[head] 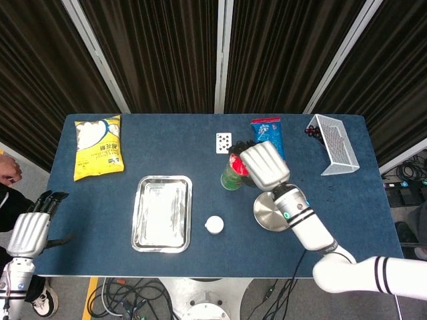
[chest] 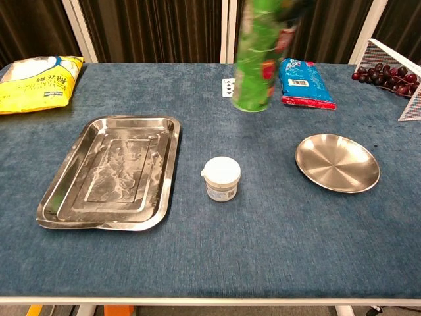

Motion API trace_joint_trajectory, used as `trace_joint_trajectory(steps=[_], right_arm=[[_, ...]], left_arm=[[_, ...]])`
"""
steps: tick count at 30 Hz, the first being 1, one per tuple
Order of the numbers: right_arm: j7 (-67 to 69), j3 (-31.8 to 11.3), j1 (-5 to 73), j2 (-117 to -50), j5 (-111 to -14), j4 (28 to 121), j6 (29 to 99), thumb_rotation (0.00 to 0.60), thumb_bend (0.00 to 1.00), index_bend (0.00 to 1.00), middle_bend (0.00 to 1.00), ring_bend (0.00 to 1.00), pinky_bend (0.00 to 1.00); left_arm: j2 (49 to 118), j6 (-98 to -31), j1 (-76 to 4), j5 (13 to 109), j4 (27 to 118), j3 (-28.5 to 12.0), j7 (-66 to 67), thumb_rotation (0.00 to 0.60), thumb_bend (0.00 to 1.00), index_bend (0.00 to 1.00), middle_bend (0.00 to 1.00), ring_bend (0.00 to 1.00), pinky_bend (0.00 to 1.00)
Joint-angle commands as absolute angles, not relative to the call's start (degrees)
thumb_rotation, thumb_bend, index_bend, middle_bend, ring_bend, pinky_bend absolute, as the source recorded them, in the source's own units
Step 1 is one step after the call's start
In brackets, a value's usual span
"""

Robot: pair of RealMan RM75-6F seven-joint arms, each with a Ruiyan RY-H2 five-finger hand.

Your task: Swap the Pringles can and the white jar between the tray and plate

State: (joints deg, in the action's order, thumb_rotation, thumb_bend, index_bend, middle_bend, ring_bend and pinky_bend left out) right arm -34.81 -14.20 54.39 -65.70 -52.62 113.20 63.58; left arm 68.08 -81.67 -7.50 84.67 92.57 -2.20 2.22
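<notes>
Nearest, at the left edge of the table, the left hand [head: 30,233] hangs with fingers apart, holding nothing, well away from everything. On the cloth, the tray [chest: 62,197] lies left and bare. The white jar [chest: 221,178] stands between tray and plate, on neither. The plate [chest: 337,162] sits right, also bare. Farther back, the right hand [head: 265,165] grips the chip can [chest: 257,56] near its red top and holds it clear of the table, upright with a slight lean. The can hangs just left of and beyond the plate, so setting it down likely calls for a short carry rightward and nearer, then lowering along its long axis.
</notes>
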Motion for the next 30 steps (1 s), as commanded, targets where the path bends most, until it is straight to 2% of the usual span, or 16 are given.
trace_joint_trajectory(steps=[1,5,10,21,24,27,30], right_arm=[[-33.41,-9.92,47.96,-59.46,-58.27,118.63,67.93,0.6,0.21,0.43,0.44,0.41,0.61],[-30.75,-5.98,42.8,-56.58,-62.66,119.05,69.63,0.6,0.21,0.43,0.44,0.41,0.61],[-26.48,-3.27,38.63,-57.19,-66.93,115.98,70.46,0.6,0.21,0.43,0.44,0.41,0.61],[-22.68,-2.49,35.65,-61.79,-71.7,110.88,69.25,0.6,0.21,0.44,0.45,0.41,0.6],[-22.73,-2.62,35.45,-62.86,-71.71,109.87,68.45,0.6,0.2,0.42,0.44,0.41,0.57],[-22.96,-2.66,35.28,-63.39,-71.56,109.18,67.55,0.6,0.17,0.33,0.39,0.33,0.49],[-22.61,-2.97,35.08,-63.14,-71.32,109.27,66.85,0.6,0.1,0.16,0.23,0.14,0.3]], left_arm=[[68.65,-81.14,-7.96,84.66,92.85,-2.33,2.86,0.6,0.06,0.16,0.15,0.08,0.28],[69.45,-80.07,-8.68,84.74,92.93,-2.23,3.56,0.6,0.06,0.16,0.15,0.08,0.28],[69.56,-79.12,-9.0,84.66,92.99,-1.79,4.05,0.6,0.06,0.16,0.15,0.08,0.28],[69.68,-79.32,-8.93,84.66,92.93,-1.52,4.36,0.6,0.06,0.16,0.15,0.08,0.28],[69.77,-79.35,-8.96,84.71,92.78,-1.49,4.19,0.6,0.06,0.16,0.15,0.08,0.28],[69.73,-79.41,-8.97,84.79,92.72,-1.45,4.09,0.6,0.06,0.16,0.15,0.08,0.28],[69.66,-79.52,-8.93,84.82,92.75,-1.42,4.02,0.6,0.06,0.16,0.15,0.08,0.27]])
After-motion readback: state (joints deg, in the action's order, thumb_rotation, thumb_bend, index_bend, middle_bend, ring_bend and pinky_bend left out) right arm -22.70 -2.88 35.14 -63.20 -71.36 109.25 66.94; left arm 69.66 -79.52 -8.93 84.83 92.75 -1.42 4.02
